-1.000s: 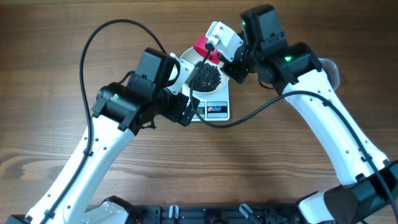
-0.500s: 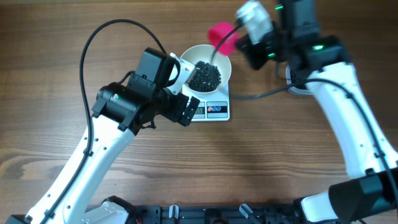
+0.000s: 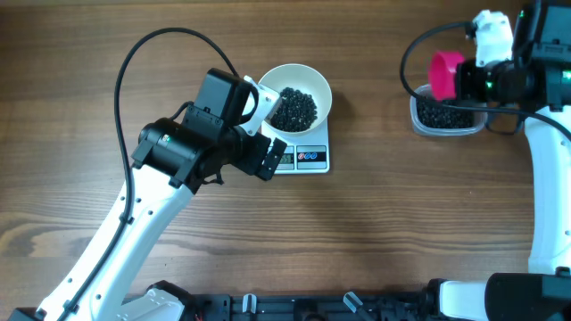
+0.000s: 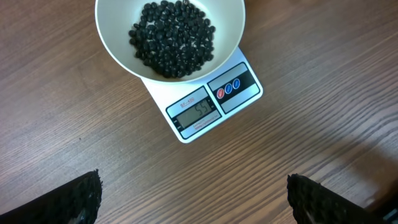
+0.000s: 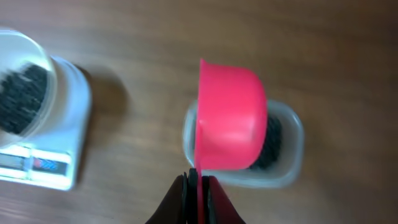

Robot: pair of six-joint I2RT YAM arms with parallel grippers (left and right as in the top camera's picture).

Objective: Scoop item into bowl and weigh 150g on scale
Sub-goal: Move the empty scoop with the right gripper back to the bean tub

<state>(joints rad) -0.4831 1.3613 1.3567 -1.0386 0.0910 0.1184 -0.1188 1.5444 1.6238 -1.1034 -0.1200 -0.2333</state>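
Right pincer clamped on pink scoop; left pincer apart above brown wood-grain table.

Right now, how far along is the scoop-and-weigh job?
Done: a heap of beans sits in the bowl on the scale.
In hand: the right gripper, shut on the pink scoop, holds it over the clear tub, likely for another load.
Left: probably more scoops until the display shows the target. Its digits are too blurred to read.
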